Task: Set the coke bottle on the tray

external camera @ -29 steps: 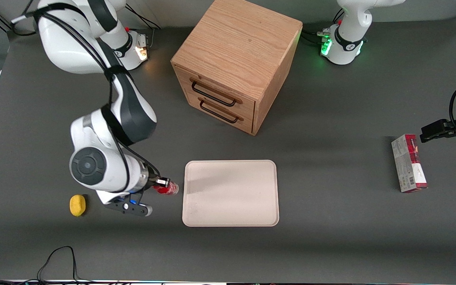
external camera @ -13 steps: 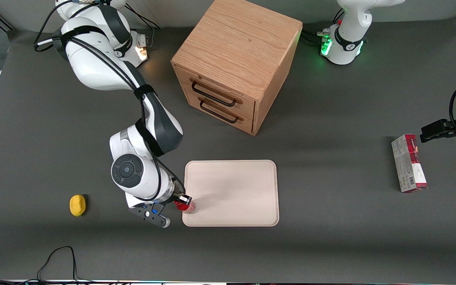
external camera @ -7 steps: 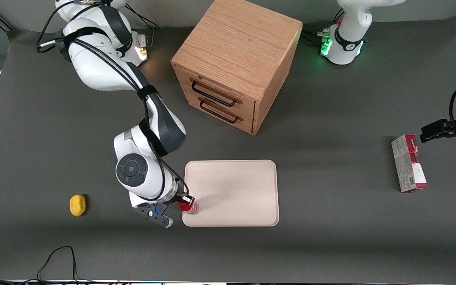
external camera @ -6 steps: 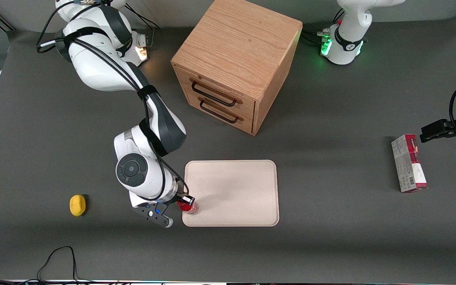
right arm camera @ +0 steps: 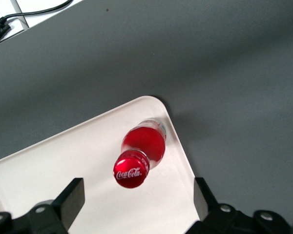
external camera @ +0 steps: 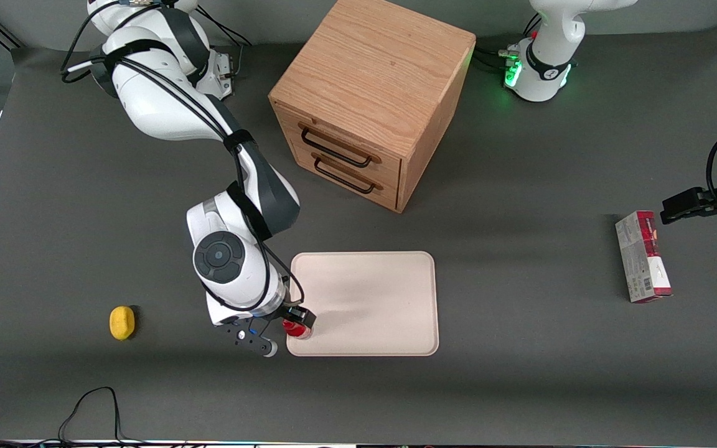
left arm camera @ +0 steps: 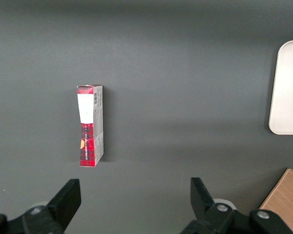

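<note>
The coke bottle [external camera: 299, 331], with red cap and red label, stands upright on the cream-white tray [external camera: 371, 305], in the tray's corner nearest the front camera and toward the working arm's end. In the right wrist view the bottle [right arm camera: 138, 160] is seen cap-up on the tray [right arm camera: 53, 170], close to its rounded rim. My right gripper [external camera: 295, 320] hovers over the bottle and is open. Its two dark fingers [right arm camera: 71, 199] stand wide apart on either side, clear of the bottle; the gripper [right arm camera: 136, 202] holds nothing.
A wooden drawer cabinet [external camera: 371, 106] stands farther from the camera than the tray. A yellow lemon [external camera: 122, 322] lies toward the working arm's end. A red-and-white carton [external camera: 643, 256] lies toward the parked arm's end, also in the left wrist view [left arm camera: 90, 125].
My gripper carried the bottle from the table beside the tray onto the tray's corner. In the last half second the wrist shifted slightly and the bottle stayed on the tray.
</note>
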You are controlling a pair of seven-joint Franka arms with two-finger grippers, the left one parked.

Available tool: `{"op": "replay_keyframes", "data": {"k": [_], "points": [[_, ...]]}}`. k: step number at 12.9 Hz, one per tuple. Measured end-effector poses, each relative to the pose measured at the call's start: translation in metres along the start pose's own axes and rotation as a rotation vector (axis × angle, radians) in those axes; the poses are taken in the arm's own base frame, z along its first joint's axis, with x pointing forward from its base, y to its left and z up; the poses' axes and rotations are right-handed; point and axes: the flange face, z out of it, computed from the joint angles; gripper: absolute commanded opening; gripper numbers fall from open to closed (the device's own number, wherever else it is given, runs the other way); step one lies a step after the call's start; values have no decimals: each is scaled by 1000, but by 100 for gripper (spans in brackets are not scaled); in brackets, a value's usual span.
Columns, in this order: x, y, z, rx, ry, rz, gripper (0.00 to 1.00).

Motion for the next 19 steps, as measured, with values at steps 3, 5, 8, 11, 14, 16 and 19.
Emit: {"op": "replay_keyframes", "data": {"k": [3,5,8,11,14,16,19], "points": [[2,0,-2,3,5,1,100],[3,2,-3,-4,6,0,100],[9,17,-14,-64,-35,-73,100],[16,55,-68,-137,-116,-206,100],[21,134,-134,-105,-144,-362,100],[6,209,-180,-99,-132,-438,100],[-43,315,-213,-79,-176,-508,100]]}}
